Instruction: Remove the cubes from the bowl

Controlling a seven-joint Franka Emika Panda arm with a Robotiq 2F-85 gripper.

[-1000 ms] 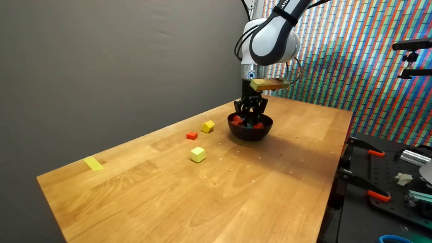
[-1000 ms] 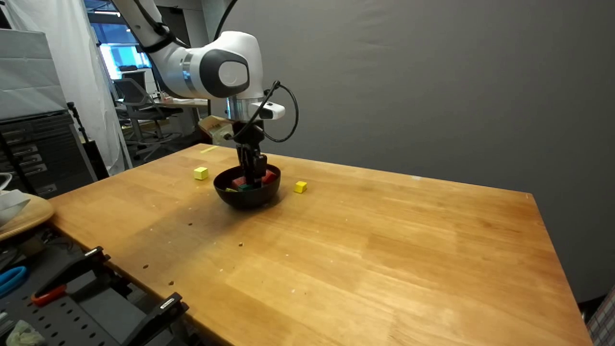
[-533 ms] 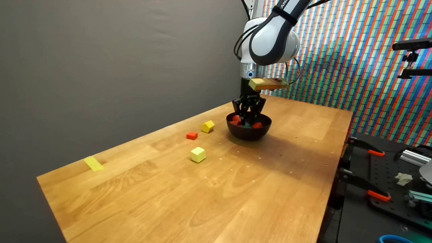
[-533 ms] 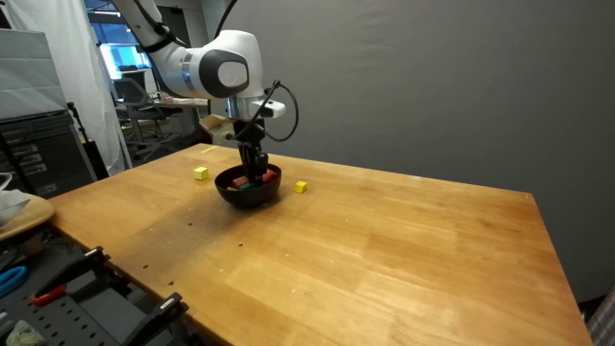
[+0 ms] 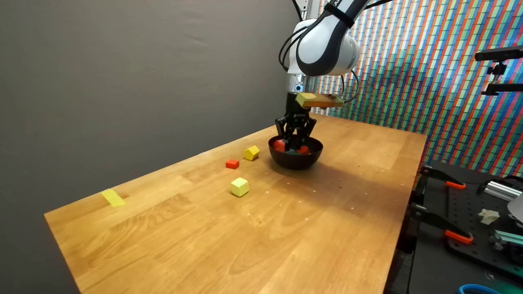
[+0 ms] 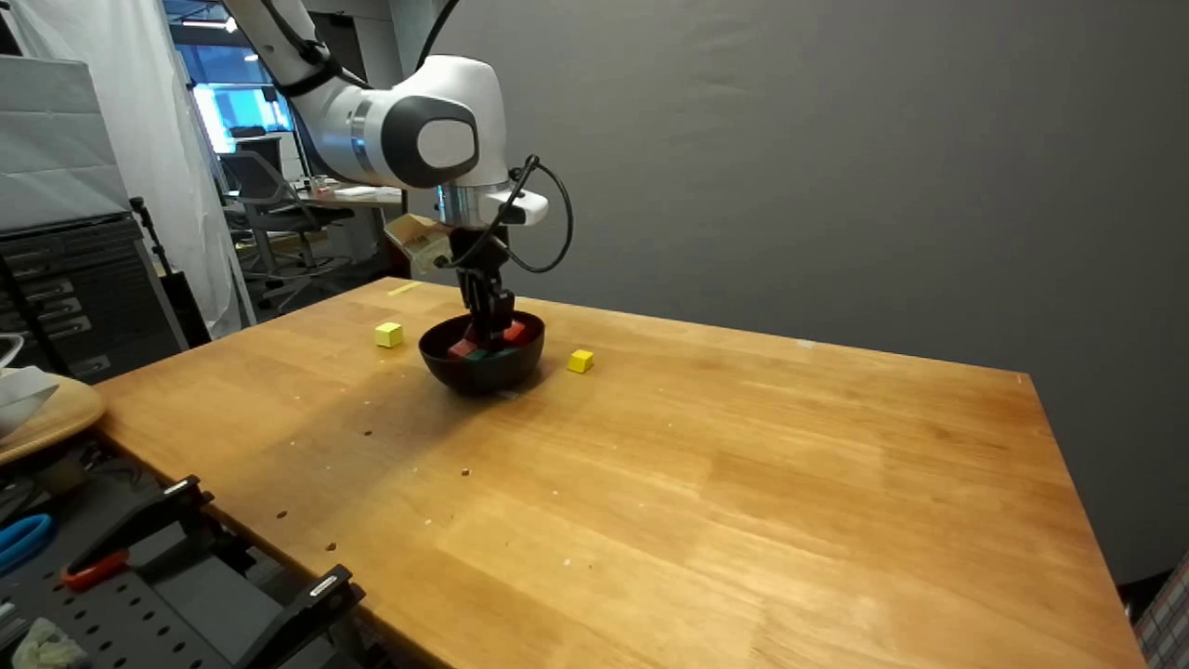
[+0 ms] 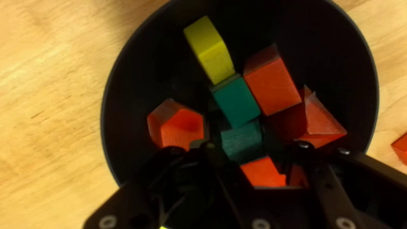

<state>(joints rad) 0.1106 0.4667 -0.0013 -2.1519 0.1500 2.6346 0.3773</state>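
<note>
Cubes (image 7: 237,103) in the bowl (image 7: 143,82) show clearest in wrist view; whether fingers (image 7: 217,165) grip, unclear.

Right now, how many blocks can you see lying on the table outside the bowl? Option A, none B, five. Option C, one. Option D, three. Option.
D, since an exterior view shows a red block, a deep yellow block and a pale yellow block lying on the table, each apart from the black bowl.
</note>
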